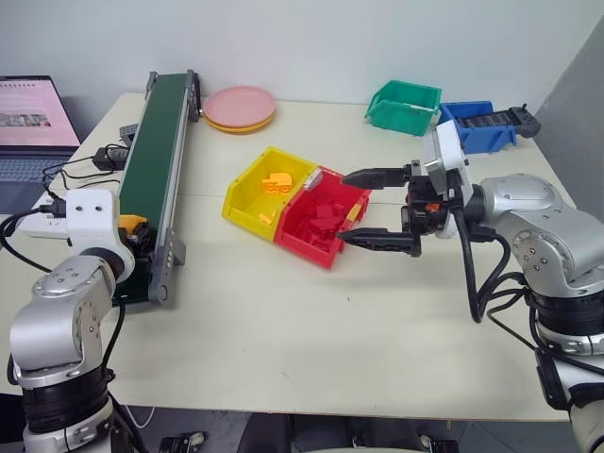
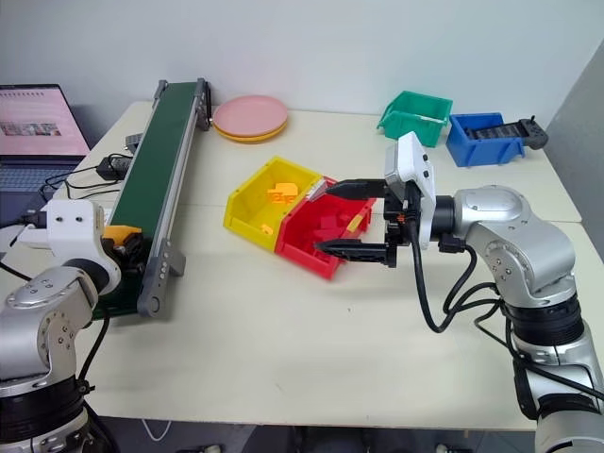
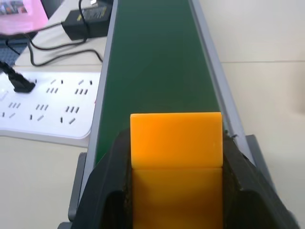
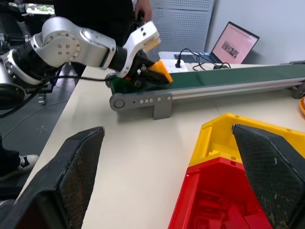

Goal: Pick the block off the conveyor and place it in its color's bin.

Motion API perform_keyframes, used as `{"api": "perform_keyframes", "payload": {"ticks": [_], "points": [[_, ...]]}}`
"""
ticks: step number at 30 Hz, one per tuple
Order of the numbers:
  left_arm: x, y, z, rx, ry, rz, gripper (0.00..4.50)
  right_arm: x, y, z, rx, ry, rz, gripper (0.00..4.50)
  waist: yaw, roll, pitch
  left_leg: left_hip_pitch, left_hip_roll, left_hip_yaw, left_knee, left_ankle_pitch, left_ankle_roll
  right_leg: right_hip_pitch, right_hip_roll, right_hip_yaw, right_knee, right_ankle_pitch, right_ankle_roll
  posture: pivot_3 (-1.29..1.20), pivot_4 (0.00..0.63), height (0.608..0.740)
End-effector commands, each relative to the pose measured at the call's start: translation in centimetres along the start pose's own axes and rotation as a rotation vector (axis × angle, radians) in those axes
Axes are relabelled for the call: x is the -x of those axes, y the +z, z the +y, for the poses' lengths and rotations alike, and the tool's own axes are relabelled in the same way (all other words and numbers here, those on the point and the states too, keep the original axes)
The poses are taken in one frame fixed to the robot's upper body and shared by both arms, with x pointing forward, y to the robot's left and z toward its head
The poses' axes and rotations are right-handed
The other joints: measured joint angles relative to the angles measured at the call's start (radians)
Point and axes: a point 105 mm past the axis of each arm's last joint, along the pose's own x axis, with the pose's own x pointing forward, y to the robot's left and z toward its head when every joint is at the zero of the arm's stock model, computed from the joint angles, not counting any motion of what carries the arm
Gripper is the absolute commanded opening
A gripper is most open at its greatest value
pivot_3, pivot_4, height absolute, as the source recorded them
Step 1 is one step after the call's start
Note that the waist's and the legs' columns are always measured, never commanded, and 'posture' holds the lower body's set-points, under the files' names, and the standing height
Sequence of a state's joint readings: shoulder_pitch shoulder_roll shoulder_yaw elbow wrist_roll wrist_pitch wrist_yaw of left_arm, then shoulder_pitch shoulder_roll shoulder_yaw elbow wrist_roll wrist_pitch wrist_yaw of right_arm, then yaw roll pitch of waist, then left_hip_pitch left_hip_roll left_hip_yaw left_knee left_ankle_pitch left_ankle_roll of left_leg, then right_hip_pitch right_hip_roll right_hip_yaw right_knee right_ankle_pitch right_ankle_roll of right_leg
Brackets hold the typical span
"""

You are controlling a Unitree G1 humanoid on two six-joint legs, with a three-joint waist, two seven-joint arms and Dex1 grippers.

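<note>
At the near end of the long, matte dark-green conveyor [image 1: 156,160] with its grey metal rails, the left tool [image 3: 175,191] pinches the smooth, boxy orange-yellow block [image 3: 176,143] between its black fingers, just over the belt. The right tool [image 1: 377,209], its textured fingers spread wide, hovers over the glossy red bin [image 1: 321,231], which touches the yellow bin [image 1: 255,189] on the pale surface [image 1: 302,321].
</note>
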State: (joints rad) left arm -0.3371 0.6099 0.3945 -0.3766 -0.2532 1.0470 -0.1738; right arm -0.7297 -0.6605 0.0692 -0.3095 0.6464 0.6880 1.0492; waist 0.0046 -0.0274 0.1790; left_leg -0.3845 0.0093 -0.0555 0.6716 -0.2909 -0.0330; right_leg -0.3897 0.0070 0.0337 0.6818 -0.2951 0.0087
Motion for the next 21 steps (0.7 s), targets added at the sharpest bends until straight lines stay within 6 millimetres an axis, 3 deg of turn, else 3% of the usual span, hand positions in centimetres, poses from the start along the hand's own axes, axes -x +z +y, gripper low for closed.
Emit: {"api": "perform_keyframes", "payload": {"ticks": [1, 7, 10, 16, 21], "points": [[0.0, 4.5, -3.5, -0.066, -0.169, -0.134, 1.53, 1.0, 1.1, 0.2, 0.063, -0.031, -0.003, 4.5, 0.003, 0.0, 0.0, 0.0, 0.0, 0.0, 0.0, 0.0, 0.0, 0.0, 0.0, 0.0, 0.0, 0.0, 0.0, 0.0, 0.15, 0.74], [-1.8, 6.0, -8.8, -0.126, -0.411, -0.153, 1.53, 2.2, 0.9, 0.0, 0.058, -0.13, 0.055, 4.5, -0.004, 0.0, 0.0, 0.0, 0.0, 0.002, -0.001, 0.0, 0.0, 0.0, 0.0, 0.002, -0.001, 0.0, 0.0, 0.0, 0.15, 0.74], [-3.5, 6.3, -11.3, -0.154, -0.493, -0.158, 1.53, 3.6, 0.6, 0.0, 0.053, -0.221, 0.17, 4.5, -0.007, 0.001, 0.0, 0.0, 0.0, 0.002, -0.001, 0.0, 0.0, -0.001, 0.0, 0.002, 0.0, 0.0, 0.0, 0.0, 0.15, 0.74], [-6.0, 6.6, -13.3, -0.154, -0.546, -0.169, 1.53, 4.4, 1.9, 0.6, 0.087, -0.292, 0.212, 4.5, -0.008, 0.001, 0.001, 0.0, -0.001, 0.003, 0.0, 0.0, 0.0, -0.001, 0.0, 0.003, 0.0, 0.0, 0.0, 0.0, 0.15, 0.74], [-6.8, 6.8, -14.5, -0.153, -0.583, -0.186, 1.53, 4.6, 2.1, 0.9, 0.087, -0.32, 0.224, 4.5, -0.008, 0.001, 0.001, -0.002, 0.0, 0.003, 0.0, 0.0, 0.0, -0.003, 0.0, 0.003, -0.001, 0.0, 0.0, 0.0, 0.15, 0.74]]}}
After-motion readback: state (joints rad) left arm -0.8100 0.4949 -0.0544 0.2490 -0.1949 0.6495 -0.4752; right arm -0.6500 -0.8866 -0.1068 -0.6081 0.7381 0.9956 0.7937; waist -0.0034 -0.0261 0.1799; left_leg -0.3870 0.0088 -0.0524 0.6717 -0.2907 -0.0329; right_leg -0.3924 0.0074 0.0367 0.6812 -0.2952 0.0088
